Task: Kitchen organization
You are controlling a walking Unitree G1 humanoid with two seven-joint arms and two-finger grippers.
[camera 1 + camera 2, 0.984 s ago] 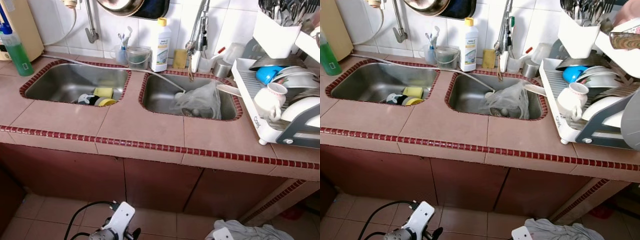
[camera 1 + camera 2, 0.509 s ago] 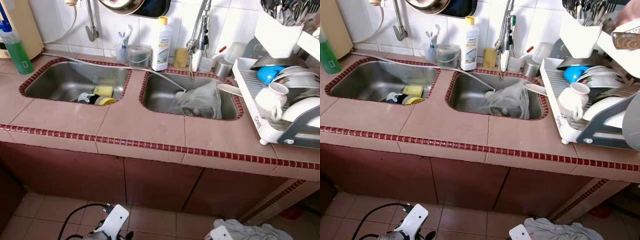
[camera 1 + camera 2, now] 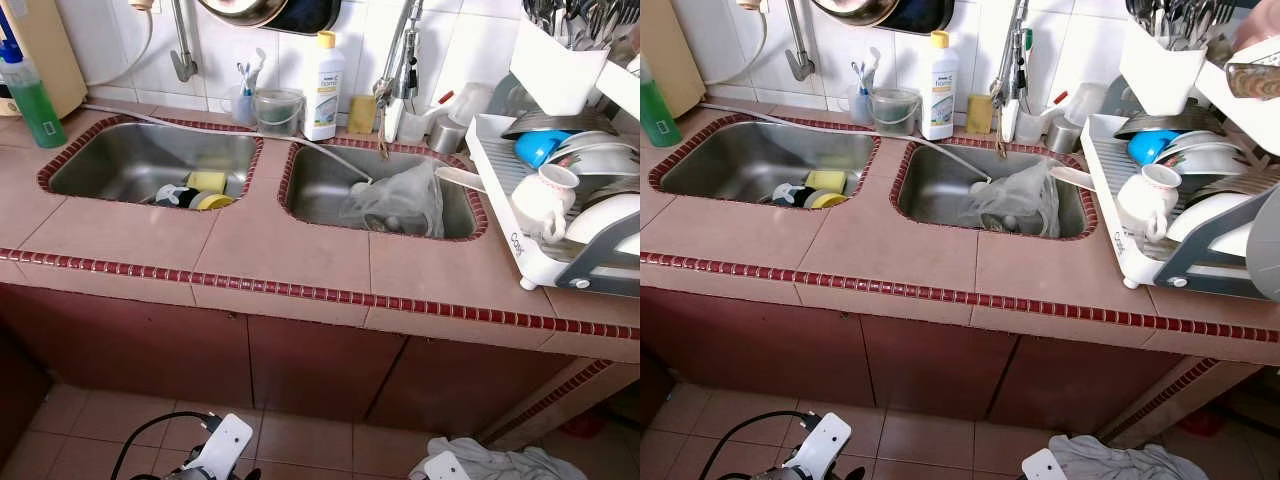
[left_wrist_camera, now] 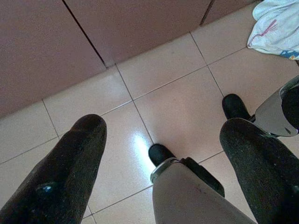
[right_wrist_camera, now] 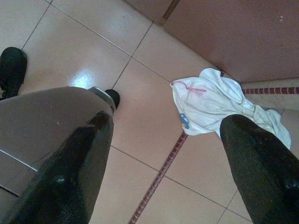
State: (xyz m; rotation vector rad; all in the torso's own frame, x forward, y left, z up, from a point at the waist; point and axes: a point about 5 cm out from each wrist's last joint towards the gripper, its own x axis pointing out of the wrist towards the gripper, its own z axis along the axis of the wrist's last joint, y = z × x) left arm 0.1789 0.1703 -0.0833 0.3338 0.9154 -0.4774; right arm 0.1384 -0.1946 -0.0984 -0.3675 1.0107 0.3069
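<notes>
While both arms hang low before pink-tiled counter (image 3: 280, 250), left gripper (image 4: 159, 154) fingers spread wide over floor tiles, holding nothing. Right gripper (image 5: 163, 154) likewise spread, empty, above crumpled white cloth (image 5: 215, 105) on floor. Left steel sink (image 3: 150, 165) holds yellow sponge (image 3: 207, 183) and dark items. Right steel sink (image 3: 380, 190) holds clear plastic bag (image 3: 400, 200). White detergent bottle (image 3: 322, 88) between sinks at wall. White dish rack (image 3: 560, 190) with white mug (image 3: 540, 200) on counter's right. Green bottle (image 3: 32, 100) far left.

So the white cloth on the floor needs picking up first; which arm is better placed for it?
Probably the right: the right gripper hangs open just above the white cloth. The left gripper, also open, hangs farther away.
</notes>
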